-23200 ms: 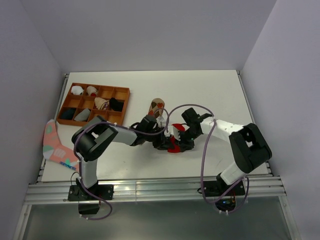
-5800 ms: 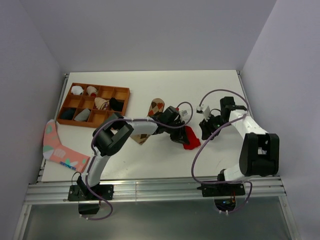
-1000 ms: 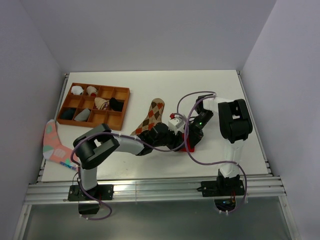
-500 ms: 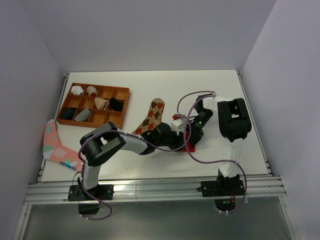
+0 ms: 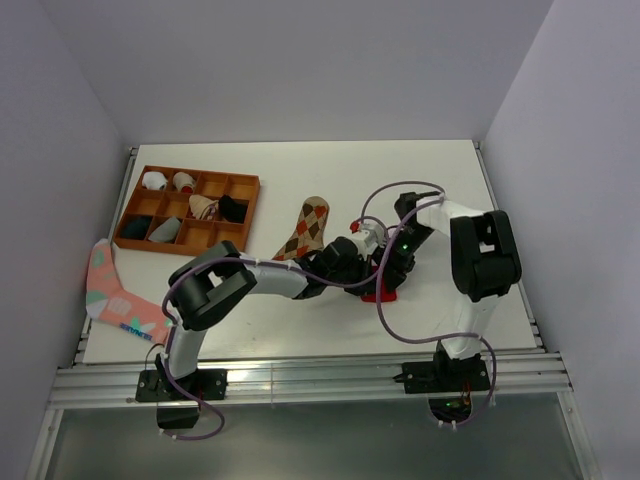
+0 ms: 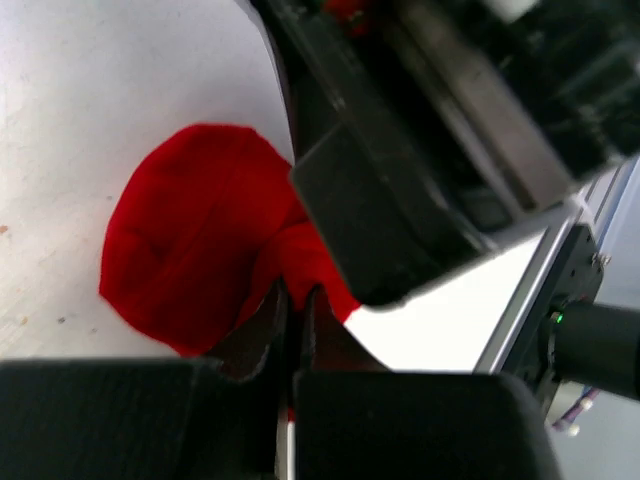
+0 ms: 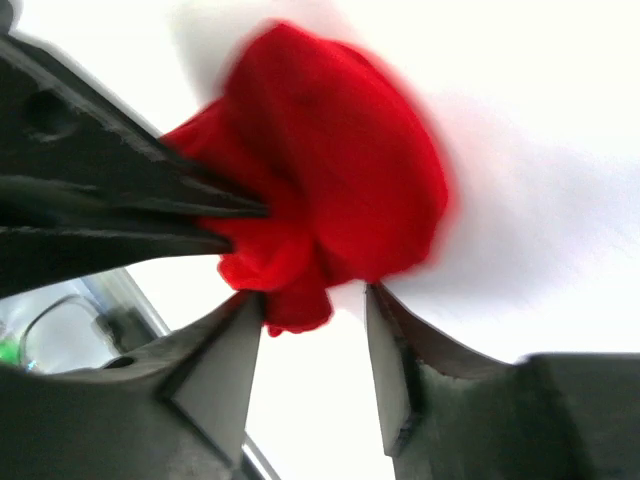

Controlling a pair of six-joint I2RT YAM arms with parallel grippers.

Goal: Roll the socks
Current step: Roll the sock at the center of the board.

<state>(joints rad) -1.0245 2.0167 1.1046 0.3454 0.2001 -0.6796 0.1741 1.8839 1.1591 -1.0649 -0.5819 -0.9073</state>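
The white surface [image 5: 300,165] carries a wooden tray [image 5: 256,200] of small compartments at the far left, with a pink sock [image 5: 112,290] draped over the near-left edge. The left arm [image 5: 270,278] lies stretched far across to the right, while the right arm [image 5: 482,250] is folded back on itself; a few seconds ago it stood off to the right, well apart, and it has now come in to meet the other. The tan argyle sock [image 5: 307,225] lies flat and alone just left of where they meet, not yet rolled. The red sock [image 7: 340,170] is on the surface right of centre, beneath both wrists, gathered into a rounded wad with a bunched tail. The left gripper [image 6: 296,300] is clenched on that tail, a fold of red pinched between its nearly closed fingers. The right gripper [image 7: 315,305] is spread wide, its fingers either side of the same bunch and not yet squeezing. To me that looks like a hand-over or a tuck being set up, so the red roll is being finished and the argyle one is still to do.
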